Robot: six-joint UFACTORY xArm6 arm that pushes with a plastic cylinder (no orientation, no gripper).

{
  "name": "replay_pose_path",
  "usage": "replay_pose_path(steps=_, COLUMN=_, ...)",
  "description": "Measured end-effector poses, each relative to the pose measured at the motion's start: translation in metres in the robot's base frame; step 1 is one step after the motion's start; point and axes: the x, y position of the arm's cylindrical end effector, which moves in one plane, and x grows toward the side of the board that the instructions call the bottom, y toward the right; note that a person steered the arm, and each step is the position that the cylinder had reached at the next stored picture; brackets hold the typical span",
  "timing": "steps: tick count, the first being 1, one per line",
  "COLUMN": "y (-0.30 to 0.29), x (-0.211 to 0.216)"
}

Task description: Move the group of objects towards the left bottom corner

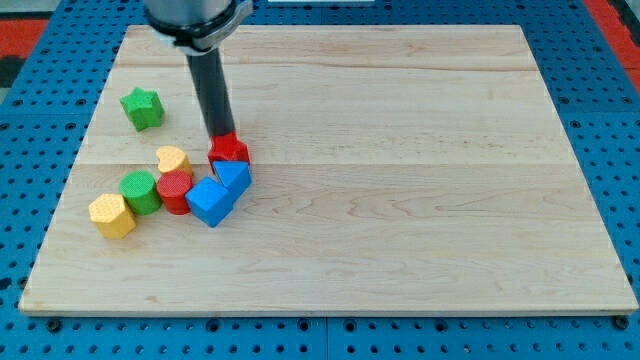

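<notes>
My tip (219, 137) stands at the top edge of a red star block (229, 151), touching it. Below that lie a blue block (235, 176) and a larger blue cube (210, 202). To their left sit a red cylinder (175, 191), a yellow heart block (173, 160), a green cylinder (139, 191) and a yellow hexagonal block (111, 215). These form a cluster in the view's lower left. A green star block (142, 108) lies apart, above and left of the cluster.
The wooden board (400, 180) rests on a blue pegboard table (20, 120). The board's left edge runs close to the yellow hexagonal block. The rod's dark shaft (208, 85) rises toward the view's top.
</notes>
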Motion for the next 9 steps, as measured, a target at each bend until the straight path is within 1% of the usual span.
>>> replay_pose_path(steps=1, y=-0.032, x=0.003)
replay_pose_path(steps=2, y=-0.019, x=-0.037)
replay_pose_path(steps=3, y=-0.022, x=-0.115)
replay_pose_path(steps=4, y=-0.133, x=-0.098)
replay_pose_path(steps=5, y=-0.145, x=-0.05)
replay_pose_path(steps=6, y=-0.134, x=-0.06)
replay_pose_path(steps=7, y=-0.151, x=-0.122)
replay_pose_path(steps=8, y=-0.102, x=-0.065)
replay_pose_path(steps=9, y=-0.072, x=0.0)
